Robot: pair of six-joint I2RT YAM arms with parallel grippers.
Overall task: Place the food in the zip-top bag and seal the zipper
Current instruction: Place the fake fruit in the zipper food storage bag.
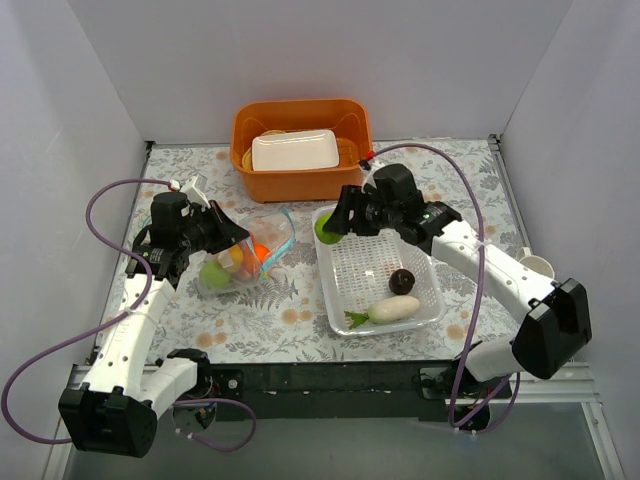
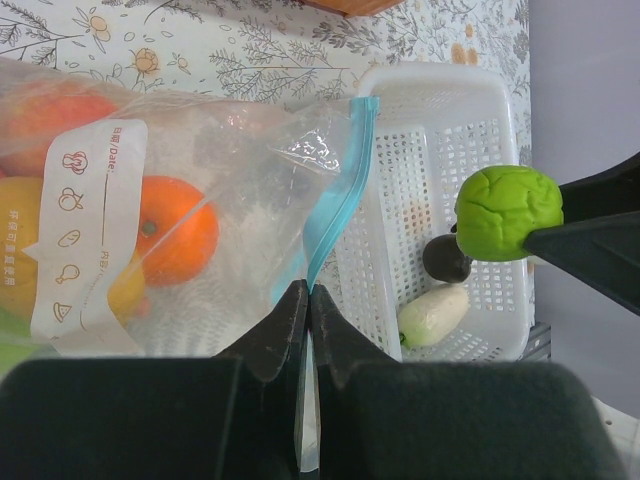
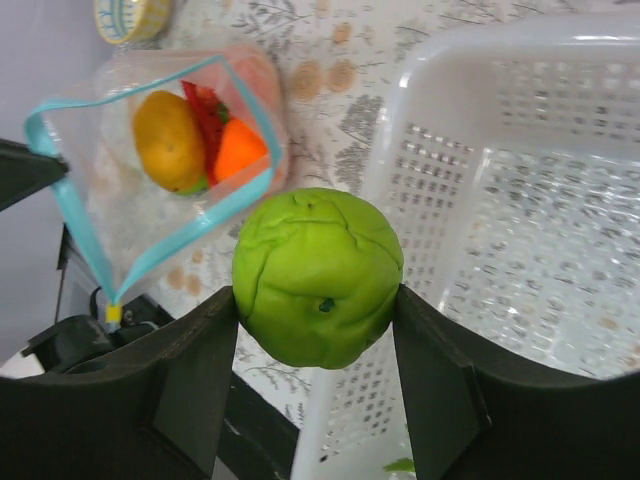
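The clear zip-top bag (image 1: 245,258) lies left of centre, its mouth open toward the basket, with an orange (image 2: 175,230), a yellow mango (image 3: 170,140) and a red slice (image 3: 205,115) inside. Its blue-teal zipper (image 2: 335,195) rims the mouth. My left gripper (image 2: 309,292) is shut on the bag's mouth edge (image 1: 225,232). My right gripper (image 3: 318,300) is shut on a green bell pepper, held above the left rim of the white mesh basket (image 1: 330,265), right of the bag mouth. A dark purple fruit (image 1: 402,281) and a white radish (image 1: 393,308) lie in the basket.
An orange bin (image 1: 300,180) with a white tray (image 1: 294,150) in it stands at the back centre. A white cup (image 1: 535,265) sits at the right table edge. Grey walls close in the left, back and right sides.
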